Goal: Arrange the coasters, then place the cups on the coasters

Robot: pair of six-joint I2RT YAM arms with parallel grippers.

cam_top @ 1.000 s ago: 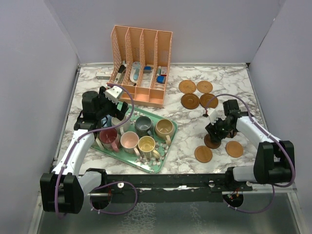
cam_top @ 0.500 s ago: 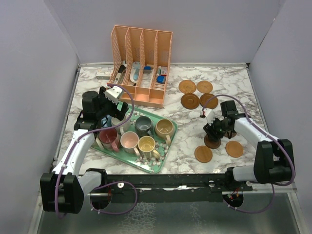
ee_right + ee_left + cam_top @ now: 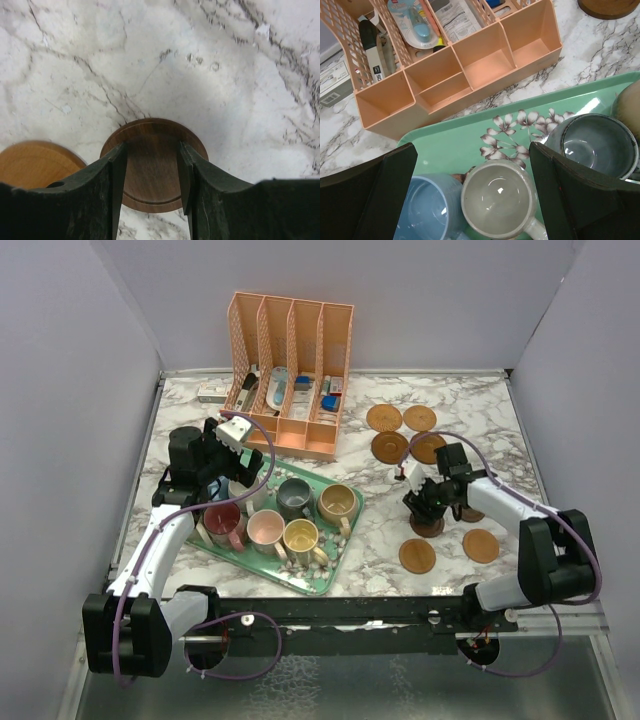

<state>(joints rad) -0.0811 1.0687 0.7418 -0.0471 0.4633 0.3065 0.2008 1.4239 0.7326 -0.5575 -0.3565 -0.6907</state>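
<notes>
Several cups stand on the green floral tray (image 3: 330, 575): maroon (image 3: 222, 520), pink (image 3: 266, 528), yellow (image 3: 300, 537), grey-blue (image 3: 295, 498) and tan (image 3: 338, 502). My left gripper (image 3: 472, 150) hangs wide open above the cream cup (image 3: 499, 200) and the blue cup (image 3: 425, 210). On the right, my right gripper (image 3: 152, 150) stands over a dark brown coaster (image 3: 155, 130), jaws partly apart, fingertips down on its flat top. An orange coaster (image 3: 35, 165) lies just beside it. Other coasters lie at the back (image 3: 383, 418) and near the front (image 3: 417, 556).
A peach desk organiser (image 3: 290, 370) with small items stands at the back, just behind the tray. White walls enclose the marble table on three sides. A second orange coaster (image 3: 481, 545) lies close to the right arm's forearm.
My right gripper has shifted left, the dark brown coaster sliding with it, and its jaws have narrowed a little. The left arm has not moved.
</notes>
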